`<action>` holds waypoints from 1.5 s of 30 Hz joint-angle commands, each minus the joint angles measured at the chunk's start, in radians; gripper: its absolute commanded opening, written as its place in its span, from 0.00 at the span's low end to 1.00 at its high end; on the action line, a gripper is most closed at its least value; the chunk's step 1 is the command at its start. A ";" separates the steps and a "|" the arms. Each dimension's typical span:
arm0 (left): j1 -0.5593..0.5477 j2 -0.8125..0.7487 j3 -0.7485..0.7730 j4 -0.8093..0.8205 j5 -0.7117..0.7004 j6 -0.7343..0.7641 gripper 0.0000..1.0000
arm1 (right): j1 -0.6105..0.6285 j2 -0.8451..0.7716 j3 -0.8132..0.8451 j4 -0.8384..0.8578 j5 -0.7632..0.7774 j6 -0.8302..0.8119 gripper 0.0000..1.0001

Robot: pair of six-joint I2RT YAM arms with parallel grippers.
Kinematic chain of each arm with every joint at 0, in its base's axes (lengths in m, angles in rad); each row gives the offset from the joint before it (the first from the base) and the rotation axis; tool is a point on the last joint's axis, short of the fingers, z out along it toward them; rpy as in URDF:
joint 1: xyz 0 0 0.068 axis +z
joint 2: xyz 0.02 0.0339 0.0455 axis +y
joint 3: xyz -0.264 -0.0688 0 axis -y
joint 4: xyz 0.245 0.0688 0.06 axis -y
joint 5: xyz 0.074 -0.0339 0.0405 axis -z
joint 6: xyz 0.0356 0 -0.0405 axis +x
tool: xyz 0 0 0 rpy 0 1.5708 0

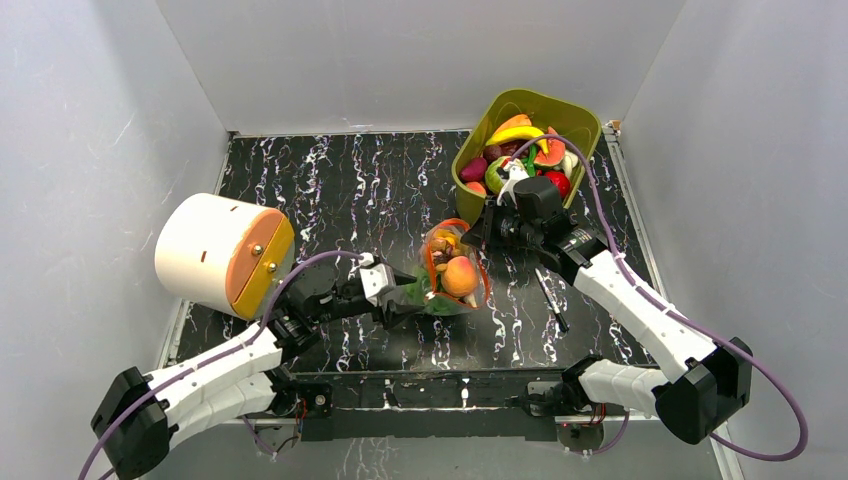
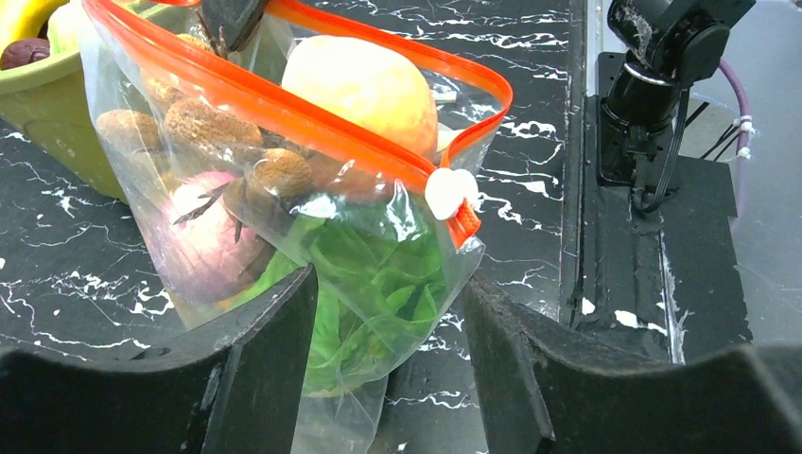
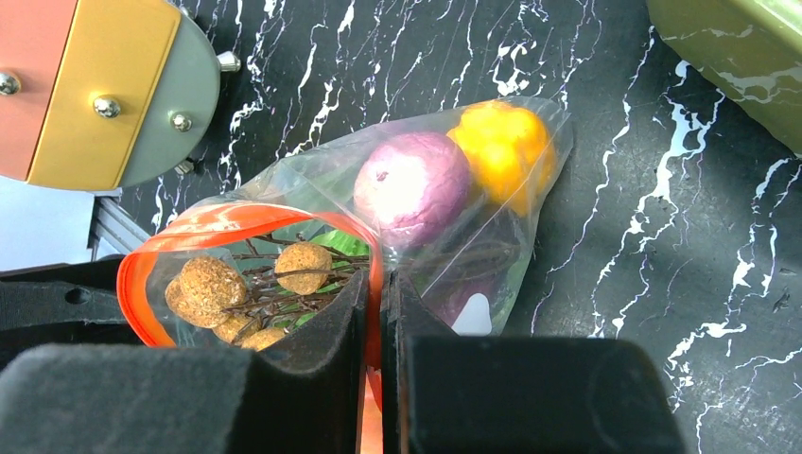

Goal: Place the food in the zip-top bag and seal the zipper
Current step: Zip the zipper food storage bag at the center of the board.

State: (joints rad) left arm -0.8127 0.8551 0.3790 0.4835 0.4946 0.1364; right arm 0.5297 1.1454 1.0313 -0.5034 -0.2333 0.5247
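The zip-top bag (image 1: 452,272) stands mid-table with its mouth open. Its orange-red zipper (image 2: 284,104) loops wide, the white slider (image 2: 451,189) at one end. Inside lie food pieces: green lettuce (image 2: 378,274), a purple onion-like ball (image 3: 413,187), a yellow-orange pepper (image 3: 506,142), a peach (image 2: 364,85) and brown balls (image 3: 208,281). My right gripper (image 3: 375,293) is shut on the zipper strip (image 3: 236,219) at the bag's rim. My left gripper (image 2: 390,293) is open at the bag's side, near the slider; one finger (image 2: 274,359) touches the plastic, the other stands apart.
An olive-green tub (image 1: 545,97) holding more toy food (image 1: 525,150) sits at the back right, just behind the right gripper (image 1: 480,235). A white drum with an orange face (image 1: 225,255) stands at the left. A thin black stick (image 1: 552,300) lies right of the bag.
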 commanded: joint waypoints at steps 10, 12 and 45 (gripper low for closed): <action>-0.118 -0.067 -0.040 0.086 -0.114 0.076 0.56 | -0.013 -0.024 0.019 0.066 0.021 0.009 0.00; -0.125 -0.055 -0.039 0.086 -0.135 0.080 0.55 | -0.013 -0.025 0.017 0.065 0.022 0.010 0.00; -0.221 -0.037 -0.020 0.153 -0.323 0.179 0.00 | -0.022 -0.063 0.067 -0.015 0.022 -0.203 0.34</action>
State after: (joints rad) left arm -1.0298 0.8856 0.3134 0.6571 0.1631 0.3550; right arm 0.5140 1.1385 1.0317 -0.5121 -0.2253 0.4618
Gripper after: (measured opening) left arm 0.008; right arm 0.253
